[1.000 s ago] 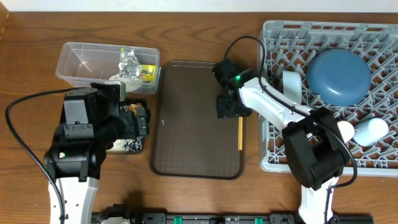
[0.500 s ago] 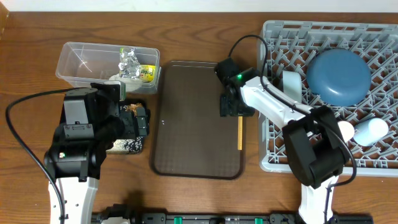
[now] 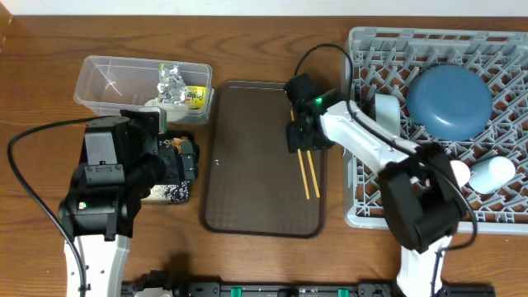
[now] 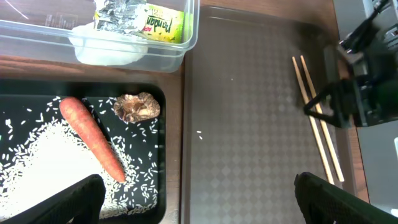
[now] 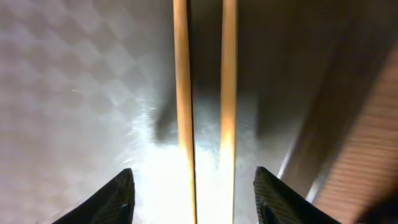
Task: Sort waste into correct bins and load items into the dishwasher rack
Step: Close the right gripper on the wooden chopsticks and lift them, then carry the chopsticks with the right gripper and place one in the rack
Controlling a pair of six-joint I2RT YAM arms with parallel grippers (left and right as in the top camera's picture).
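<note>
The wooden chopsticks (image 3: 307,172) lie side by side on the dark-brown serving tray (image 3: 256,181). My right gripper (image 3: 300,142) is open low over their far ends; in its wrist view (image 5: 196,208) both chopsticks (image 5: 181,112) run between the spread fingers. My left gripper (image 3: 183,161) is open and empty over the black tray (image 4: 163,99), which holds the carrot (image 4: 90,143), the brown lump (image 4: 137,107) and rice (image 4: 43,165). The clear tub (image 3: 107,78) holds foil (image 3: 172,78), the wrapper (image 3: 195,96) and tissue (image 4: 102,51). The rack (image 3: 371,210) holds the blue dish (image 3: 450,101).
A white bowl (image 3: 386,111) stands on edge at the rack's left side. A light-blue cup (image 3: 493,173) and a pale cup (image 3: 456,173) sit at its right front. The right arm's black cable loops over the tray's far right corner.
The chopsticks have shifted left from the tray's right rim and now lie slanted, both showing. The right gripper moved slightly toward the far side. The left arm has not moved.
</note>
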